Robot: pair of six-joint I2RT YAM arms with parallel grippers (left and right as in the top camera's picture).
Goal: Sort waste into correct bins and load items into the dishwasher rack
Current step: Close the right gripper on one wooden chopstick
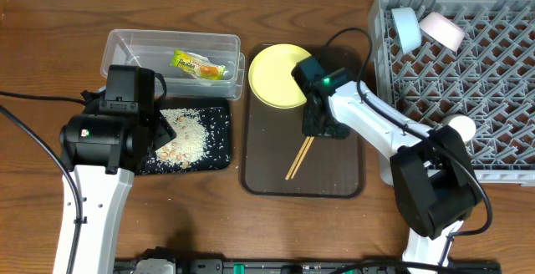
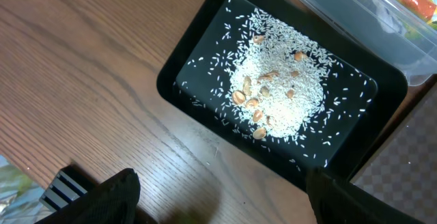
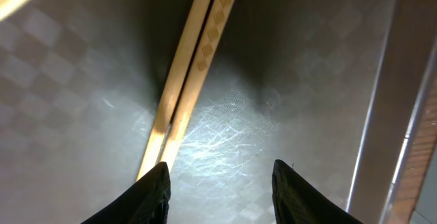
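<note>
Two thin wooden chopsticks [image 3: 193, 60] lie side by side on the large dark brown serving tray [image 1: 334, 174]. The right jaws stand apart, low above them. The left jaws, also apart, hang over the shallow black rectangular tray [image 2: 179, 74] with whitish rice scraps [image 2: 281, 91].
</note>
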